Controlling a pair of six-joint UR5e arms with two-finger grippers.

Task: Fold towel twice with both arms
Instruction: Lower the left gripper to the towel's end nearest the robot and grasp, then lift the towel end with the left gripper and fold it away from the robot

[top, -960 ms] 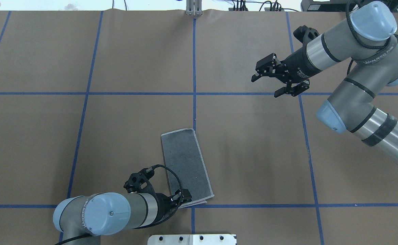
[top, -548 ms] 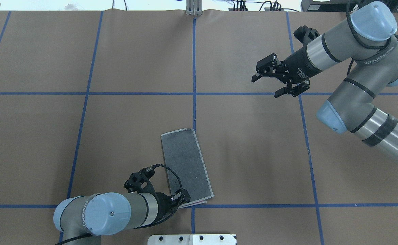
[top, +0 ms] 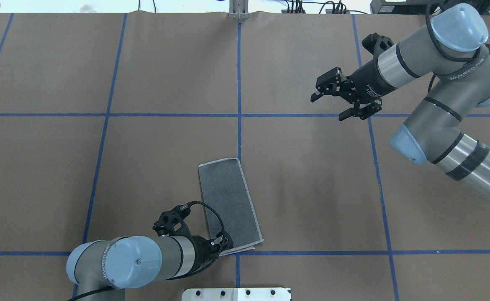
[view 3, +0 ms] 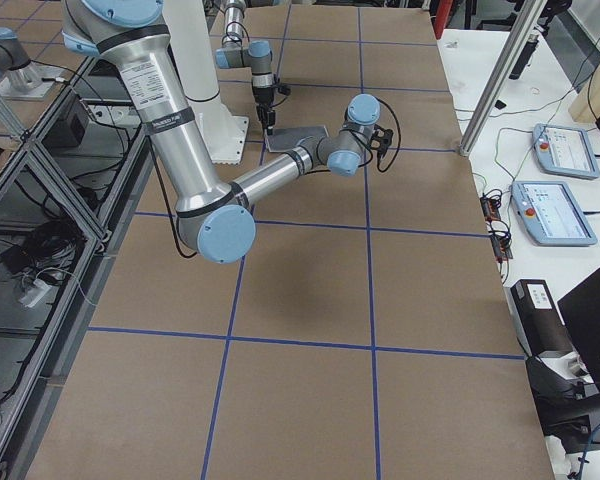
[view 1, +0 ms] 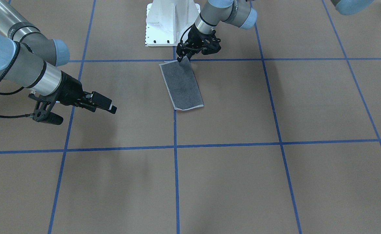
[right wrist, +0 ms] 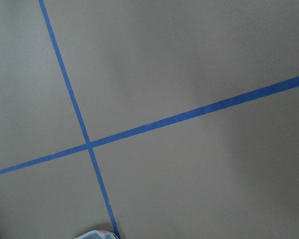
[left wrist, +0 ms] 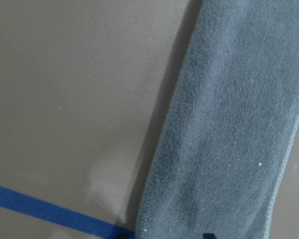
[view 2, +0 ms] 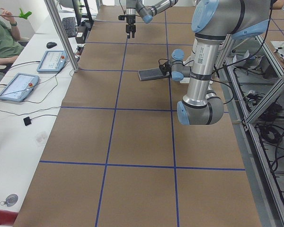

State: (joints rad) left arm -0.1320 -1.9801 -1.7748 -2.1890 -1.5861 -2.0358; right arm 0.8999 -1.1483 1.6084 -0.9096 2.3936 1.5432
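Note:
The towel (top: 229, 204) lies folded into a long narrow strip, grey face up, near the table's front centre; it also shows in the front view (view 1: 182, 85). A sliver of pink shows at its far end. My left gripper (top: 224, 244) is low at the strip's near left corner and is closing on the towel there; it also shows in the front view (view 1: 180, 58). The left wrist view shows the grey cloth (left wrist: 229, 139) close up. My right gripper (top: 326, 108) is open and empty above the table, far to the right and beyond the towel.
The white pedestal base (view 1: 170, 22) stands just in front of the towel's near end. Blue tape lines (top: 239, 83) grid the brown table. A metal post (top: 238, 10) stands at the far edge. Tablets (view 2: 16, 85) lie on the side desk.
My left gripper's fingers have drawn in slightly at the towel's near corner. My right gripper has hardly moved. The towel has not moved.

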